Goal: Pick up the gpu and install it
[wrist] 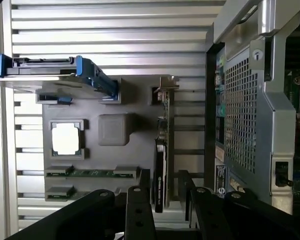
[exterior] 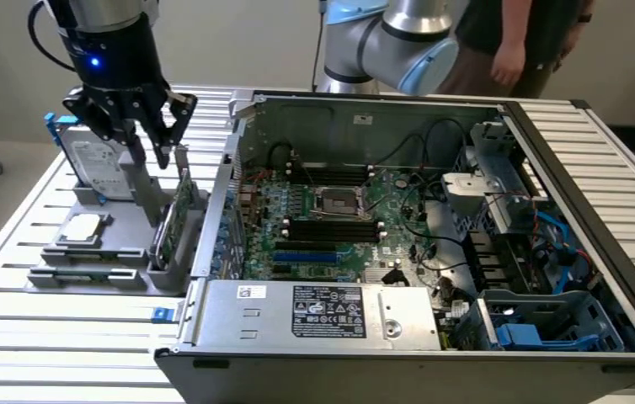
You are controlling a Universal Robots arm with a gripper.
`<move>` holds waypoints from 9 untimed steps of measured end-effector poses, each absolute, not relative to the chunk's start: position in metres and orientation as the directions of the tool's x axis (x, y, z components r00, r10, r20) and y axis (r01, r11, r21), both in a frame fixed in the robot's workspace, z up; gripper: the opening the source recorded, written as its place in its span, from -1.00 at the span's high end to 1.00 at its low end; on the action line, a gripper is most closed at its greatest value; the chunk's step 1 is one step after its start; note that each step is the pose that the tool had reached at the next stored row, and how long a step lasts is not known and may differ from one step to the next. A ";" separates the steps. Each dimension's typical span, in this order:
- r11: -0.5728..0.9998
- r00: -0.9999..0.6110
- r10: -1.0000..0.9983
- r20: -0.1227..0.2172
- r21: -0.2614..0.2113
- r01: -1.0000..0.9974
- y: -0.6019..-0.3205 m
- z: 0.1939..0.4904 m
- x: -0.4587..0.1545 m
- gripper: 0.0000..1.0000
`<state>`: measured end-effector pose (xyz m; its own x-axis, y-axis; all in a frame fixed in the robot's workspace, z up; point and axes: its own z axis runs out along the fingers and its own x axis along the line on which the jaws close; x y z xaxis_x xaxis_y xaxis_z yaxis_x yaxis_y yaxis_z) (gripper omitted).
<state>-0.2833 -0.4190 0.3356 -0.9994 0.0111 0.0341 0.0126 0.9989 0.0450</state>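
Claw [exterior: 138, 148] spread over gpu [exterior: 183, 206]; HDD [exterior: 98, 164] one side, PC case [exterior: 223, 198] other.

My gripper [exterior: 146, 150]: black, angular linkage fingers [wrist: 139, 215] dotted with small screw holes. Just above it, black wrist housing [exterior: 109, 50], one blue light [exterior: 95, 61]. Black cable [exterior: 34, 34] alongside. Farther up, silver joint [exterior: 408, 34], pale-blue cap [exterior: 428, 74].
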 end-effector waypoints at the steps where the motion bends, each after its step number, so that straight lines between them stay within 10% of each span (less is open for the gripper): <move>1: 0.999 -0.999 0.009 0.036 0.045 0.010 -0.421 0.334 -0.283 0.27; 9: 0.999 -0.999 -0.016 0.047 0.048 -0.014 -0.438 0.319 -0.283 0.27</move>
<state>-0.2833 -0.4381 0.3193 -0.9987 -0.0164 0.0475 -0.0142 0.9988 0.0478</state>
